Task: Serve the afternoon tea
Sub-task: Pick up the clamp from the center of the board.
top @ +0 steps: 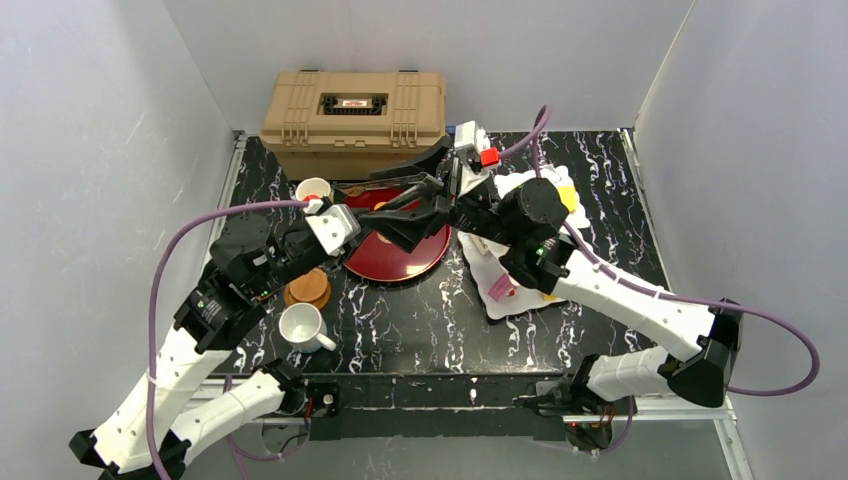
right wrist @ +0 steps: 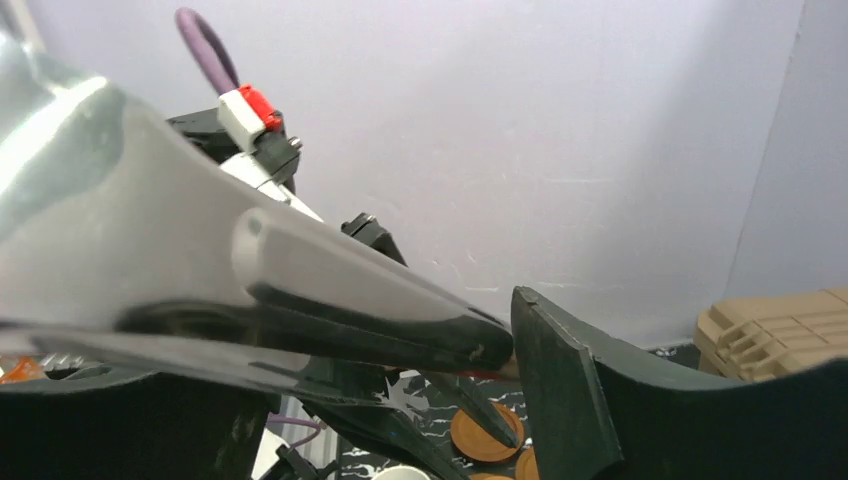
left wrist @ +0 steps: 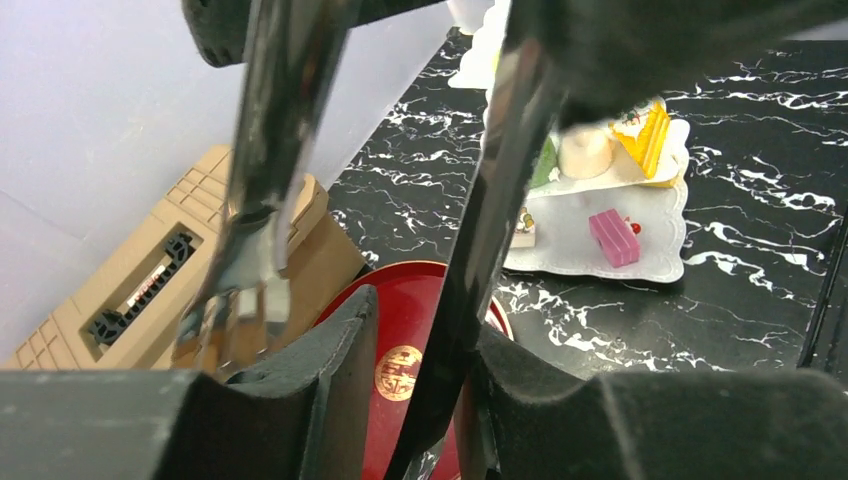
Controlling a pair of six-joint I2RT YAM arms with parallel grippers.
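Note:
Shiny metal tongs (top: 385,183) hang above the big dark-red tray (top: 400,262), between both grippers. My right gripper (top: 442,182) is open at their handle end (right wrist: 330,280). My left gripper (top: 370,216) is open; one tong arm (left wrist: 500,170) passes between its jaws and leans on the right finger (left wrist: 520,370), with a gap to the other. The white scalloped stand (top: 520,298) lies at the right with a pink cake (left wrist: 613,237) and a yellow cake (left wrist: 645,135). A white mug (top: 300,326) sits front left and another mug (top: 313,189) behind. Brown saucers (top: 308,288) are stacked between them.
A tan plastic case (top: 352,118) stands at the back against the wall, left of centre. The red tray has a gold emblem (left wrist: 398,372) at its middle. Grey walls close in the black marbled table (top: 420,330) on three sides. Purple cables loop beside both arms.

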